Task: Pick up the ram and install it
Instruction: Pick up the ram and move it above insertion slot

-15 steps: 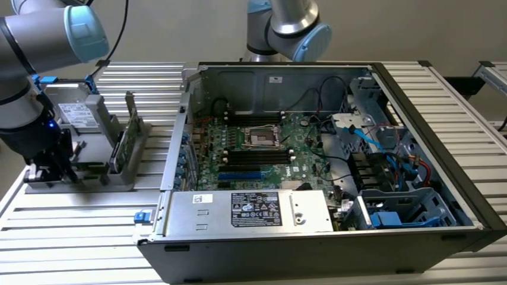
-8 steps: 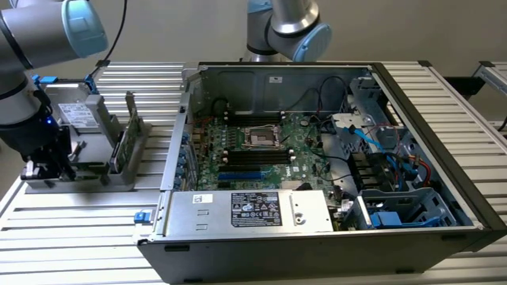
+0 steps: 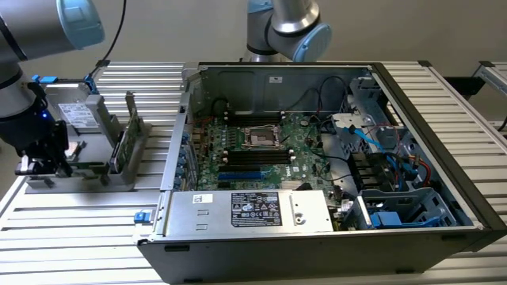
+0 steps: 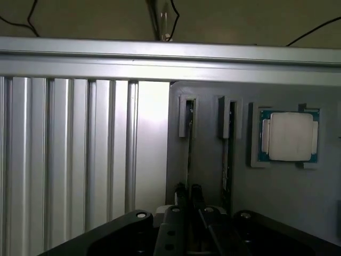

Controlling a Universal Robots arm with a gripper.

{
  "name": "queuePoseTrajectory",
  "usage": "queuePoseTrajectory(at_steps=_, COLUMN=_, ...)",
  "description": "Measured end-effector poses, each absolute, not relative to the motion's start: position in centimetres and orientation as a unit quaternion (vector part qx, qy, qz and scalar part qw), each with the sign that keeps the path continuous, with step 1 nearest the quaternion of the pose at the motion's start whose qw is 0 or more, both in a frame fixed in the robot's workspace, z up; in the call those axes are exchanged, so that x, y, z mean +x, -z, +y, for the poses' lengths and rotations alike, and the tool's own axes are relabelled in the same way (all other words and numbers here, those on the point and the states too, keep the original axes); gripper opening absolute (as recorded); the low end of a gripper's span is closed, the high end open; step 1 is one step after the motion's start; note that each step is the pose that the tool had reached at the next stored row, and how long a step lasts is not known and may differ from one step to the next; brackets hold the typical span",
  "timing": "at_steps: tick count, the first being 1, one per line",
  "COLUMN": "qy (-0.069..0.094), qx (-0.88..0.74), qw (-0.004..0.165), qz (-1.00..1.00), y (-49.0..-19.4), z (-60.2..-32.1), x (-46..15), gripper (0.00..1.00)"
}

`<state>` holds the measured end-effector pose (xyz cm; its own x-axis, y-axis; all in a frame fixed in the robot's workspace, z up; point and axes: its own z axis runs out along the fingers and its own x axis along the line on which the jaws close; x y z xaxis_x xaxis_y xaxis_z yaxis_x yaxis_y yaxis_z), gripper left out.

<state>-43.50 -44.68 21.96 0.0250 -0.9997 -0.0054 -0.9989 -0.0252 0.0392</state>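
Most of the ram (image 4: pixel 189 154) is hard to make out. In the wrist view it stands edge-on in a narrow slot of the grey parts holder (image 4: pixel 287 197), showing as no more than a thin dark line. Its near end disappears between the fingertips of the gripper (image 4: pixel 188 195), which sit close on either side of it and look clamped on that edge. The neighbouring slot holds another edge-on board, too dark to identify. Beyond that, a square silver processor chip (image 4: pixel 290 136) lies flat in its recess.

In the exterior view the gripper (image 3: pixel 44 169) hangs over the holder (image 3: pixel 87 179) near the edge of the slatted table (image 3: pixel 79 237) on the exterior view's left, and it hides the ram's slot. A green card (image 3: pixel 125 139) with a metal bracket stands upright just beside it.

The open computer case (image 3: pixel 317 255) fills the table's middle, with its motherboard (image 3: pixel 269 148) exposed. The power supply (image 3: pixel 310 212) carries a black label (image 3: pixel 255 209) whose print is too small to read.
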Motion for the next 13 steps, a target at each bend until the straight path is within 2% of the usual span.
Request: queuePoseTrajectory(at_steps=13, qy=0.016, qx=0.716, qw=0.013, qz=-0.698, y=-27.2, z=-44.7, x=-43.2, gripper=0.14)
